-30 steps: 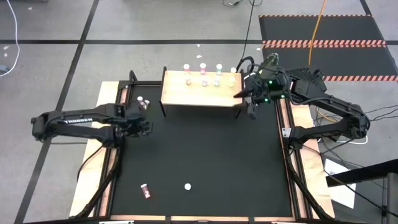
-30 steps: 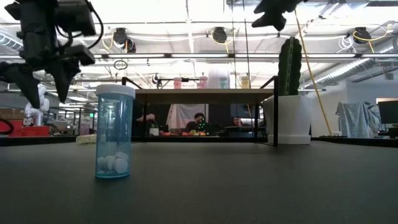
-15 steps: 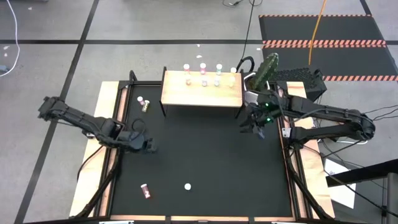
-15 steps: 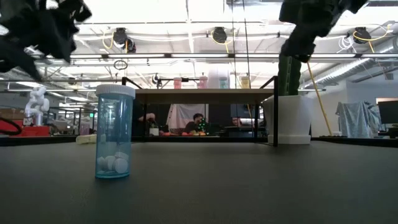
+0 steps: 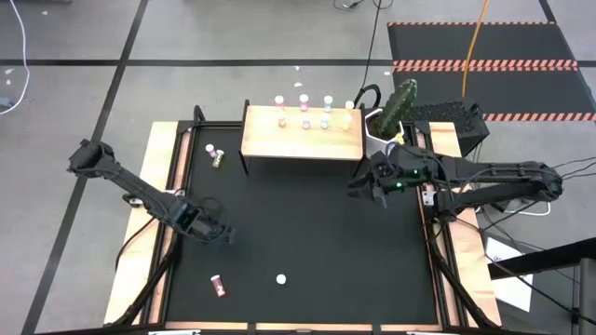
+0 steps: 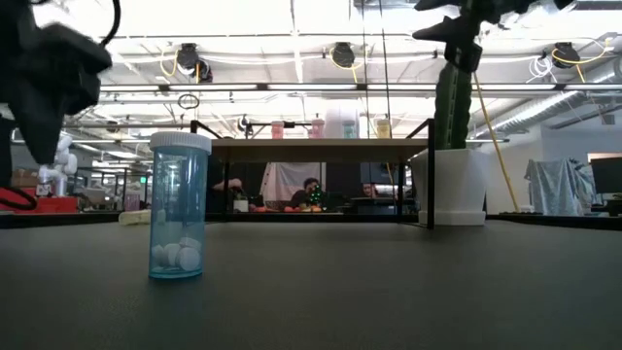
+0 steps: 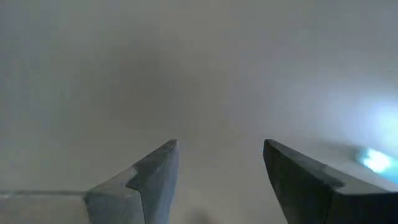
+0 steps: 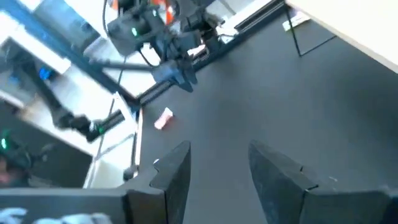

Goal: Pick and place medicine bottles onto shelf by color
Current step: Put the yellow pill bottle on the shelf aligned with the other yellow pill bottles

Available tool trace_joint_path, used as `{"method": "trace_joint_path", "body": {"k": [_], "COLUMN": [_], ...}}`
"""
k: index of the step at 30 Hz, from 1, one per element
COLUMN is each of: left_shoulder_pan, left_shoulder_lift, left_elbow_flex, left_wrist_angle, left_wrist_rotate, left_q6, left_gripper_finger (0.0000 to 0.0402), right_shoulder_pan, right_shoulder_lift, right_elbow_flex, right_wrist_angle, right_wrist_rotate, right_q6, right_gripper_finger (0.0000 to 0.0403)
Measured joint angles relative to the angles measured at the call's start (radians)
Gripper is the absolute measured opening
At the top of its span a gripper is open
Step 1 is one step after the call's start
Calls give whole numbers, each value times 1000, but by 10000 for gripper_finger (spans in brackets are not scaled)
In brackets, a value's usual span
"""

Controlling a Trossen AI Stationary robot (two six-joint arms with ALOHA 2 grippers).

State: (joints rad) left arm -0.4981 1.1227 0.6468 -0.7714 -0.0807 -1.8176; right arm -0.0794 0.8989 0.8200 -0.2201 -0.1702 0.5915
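The light-wood shelf (image 5: 303, 138) stands at the table's far side, with several small bottles (image 5: 304, 123) upright on it. A teal bottle (image 6: 180, 207) stands near the front edge; from above only its white cap (image 5: 280, 278) shows. A pink bottle (image 5: 218, 286) lies on its side to its left and also shows in the right wrist view (image 8: 163, 118). My left gripper (image 5: 222, 234) is open and empty over the mat's left part. My right gripper (image 5: 358, 187) is open and empty near the shelf's right end.
Two bottles (image 5: 214, 154) sit off the shelf's left end. A white pot with a green cactus (image 5: 396, 110) stands at the far right, beside my right arm. The black mat (image 5: 307, 233) is bare between the grippers.
My left gripper has gone from beside the shelf's left end toward the table's near edge, its arm swinging round. My right gripper has drawn back from the shelf's right end toward the near edge and a little toward the middle. The bottles have kept still.
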Motion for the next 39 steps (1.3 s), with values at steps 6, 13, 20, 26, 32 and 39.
{"method": "trace_joint_path", "body": {"k": [6,13,20,26,32,39], "left_shoulder_pan": [181,561,893,1081,1165,1214], "left_shoulder_lift": [-53,-136,-111,-72,-5,92], "left_elbow_flex": [0,0,0,0,0,0], "left_wrist_angle": [-200,-313,-176,-60,22,20], "left_wrist_rotate": [-47,-118,-131,-130,-116,-112], "left_q6": [36,391,817,1071,1208,1267], "left_gripper_finger": [234,234,234,234,234,234], "right_shoulder_pan": [126,202,203,183,146,124], "right_shoulder_lift": [37,99,113,107,107,106], "right_elbow_flex": [1,0,0,0,0,0], "right_wrist_angle": [40,50,45,43,-4,-45], "right_wrist_rotate": [176,222,222,221,190,169], "right_q6": [89,121,85,43,12,-2], "right_gripper_finger": [153,153,153,153,153,153]}}
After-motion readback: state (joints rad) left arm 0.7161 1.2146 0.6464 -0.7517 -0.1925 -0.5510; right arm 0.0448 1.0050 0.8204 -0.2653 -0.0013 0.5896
